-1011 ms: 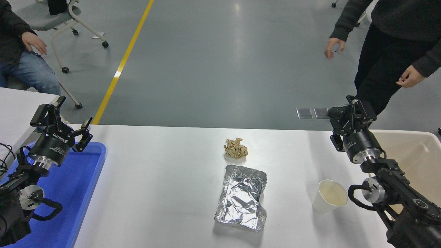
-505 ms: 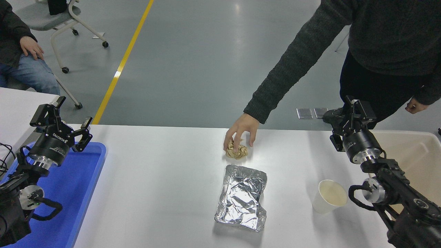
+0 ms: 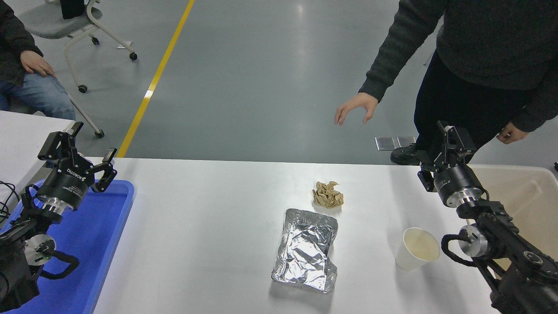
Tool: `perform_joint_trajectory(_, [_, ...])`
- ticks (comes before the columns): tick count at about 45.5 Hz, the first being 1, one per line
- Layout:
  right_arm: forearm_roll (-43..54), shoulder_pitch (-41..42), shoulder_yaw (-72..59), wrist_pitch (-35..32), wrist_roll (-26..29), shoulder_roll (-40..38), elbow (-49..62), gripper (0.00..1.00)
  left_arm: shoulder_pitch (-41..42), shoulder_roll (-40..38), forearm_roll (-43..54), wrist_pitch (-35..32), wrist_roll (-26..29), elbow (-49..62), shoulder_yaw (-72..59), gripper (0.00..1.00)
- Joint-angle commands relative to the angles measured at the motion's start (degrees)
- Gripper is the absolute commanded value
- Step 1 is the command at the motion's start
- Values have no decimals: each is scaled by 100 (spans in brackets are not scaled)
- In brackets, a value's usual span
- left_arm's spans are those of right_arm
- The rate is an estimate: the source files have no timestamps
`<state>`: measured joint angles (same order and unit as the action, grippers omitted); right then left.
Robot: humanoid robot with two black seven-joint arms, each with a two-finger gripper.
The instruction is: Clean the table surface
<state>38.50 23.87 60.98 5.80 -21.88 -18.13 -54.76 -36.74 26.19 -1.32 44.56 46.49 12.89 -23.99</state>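
The white table surface [image 3: 196, 226] carries a crumpled brown paper ball [image 3: 328, 194], a crinkled foil tray [image 3: 306, 250] just in front of it, and a white paper cup [image 3: 416, 249] standing upright to the right. My right gripper [image 3: 444, 146] is open and empty, raised over the table's far right edge, well apart from the cup and the paper. My left gripper [image 3: 93, 141] is open and empty, parked above the blue tray [image 3: 109, 226] at the lower left.
A beige bin [image 3: 527, 192] stands at the right end of the table, behind my right arm. A standing person's hand [image 3: 355, 107] hovers beyond the far edge. A seated person [image 3: 26, 78] is at the top left.
The standing person's hand reached in, took the crumpled paper ball, set it down further right by the foil tray's far corner, and drew back. Both arms stayed put.
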Motion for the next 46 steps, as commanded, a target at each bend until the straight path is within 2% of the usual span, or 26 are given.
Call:
perform_joint_trajectory(1, [0, 21, 2, 0, 0, -6, 0, 100, 0, 0, 0, 0, 0, 3, 0, 100])
perform_joint_trajectory(21, [-9, 83, -42, -53, 9, -147, 0, 100, 0, 0, 0, 0, 0, 3, 0, 100])
perform_joint_trajectory(32, [-615, 179, -42, -316, 0, -165, 0, 100, 0, 0, 0, 0, 0, 3, 0, 100])
perform_joint_trajectory(46, [-633, 355, -463, -308, -26, -428, 106, 100, 0, 0, 0, 0, 0, 3, 0, 100])
